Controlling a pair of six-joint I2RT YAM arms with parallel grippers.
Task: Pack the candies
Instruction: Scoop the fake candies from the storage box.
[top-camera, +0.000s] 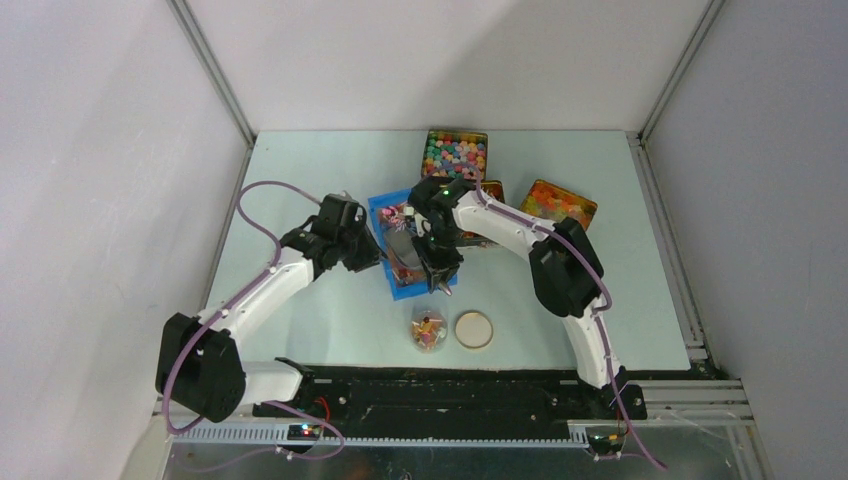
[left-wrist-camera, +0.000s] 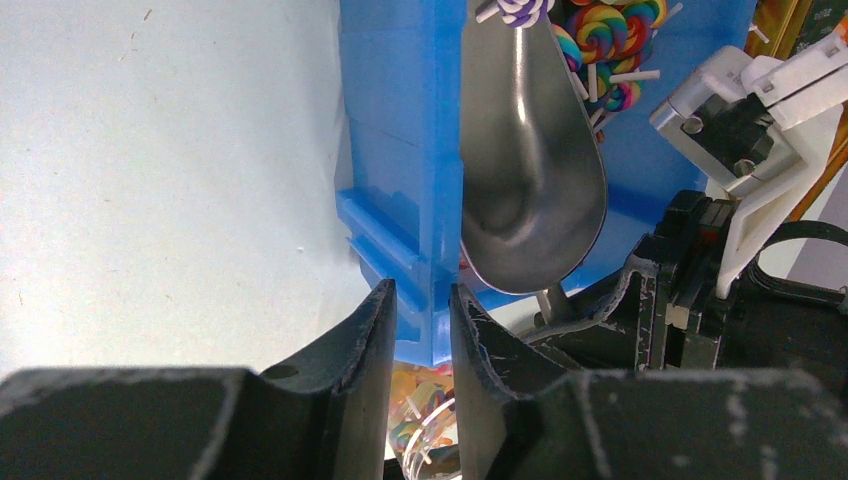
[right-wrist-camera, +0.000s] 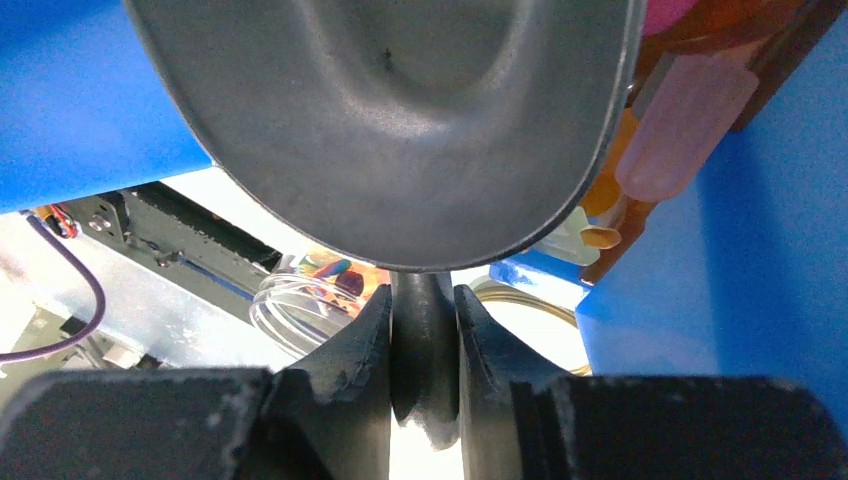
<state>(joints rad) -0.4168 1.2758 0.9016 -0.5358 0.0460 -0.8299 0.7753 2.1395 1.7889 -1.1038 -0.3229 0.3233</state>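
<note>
The candies (left-wrist-camera: 610, 30) are small colourful swirl sweets with white sticks, lying at the far end of a blue bin (left-wrist-camera: 400, 150). From above, the blue bin (top-camera: 384, 207) sits mid-table. My left gripper (left-wrist-camera: 422, 315) is shut on the bin's near corner wall. My right gripper (right-wrist-camera: 423, 310) is shut on the handle of a metal scoop (right-wrist-camera: 400, 120). The scoop's bowl (left-wrist-camera: 530, 180) lies inside the bin, and one sweet shows on the face I see. A clear jar (top-camera: 428, 331) holding some candies stands just in front of the bin, with its mouth (left-wrist-camera: 430, 425) visible below the gripped corner.
The jar's round lid (top-camera: 474, 329) lies flat to the right of the jar. Behind the bin stand a tin of pastel balls (top-camera: 455, 155) and a tin of orange jelly pieces (top-camera: 558, 203). A third tin (top-camera: 492, 188) is mostly hidden by the right arm.
</note>
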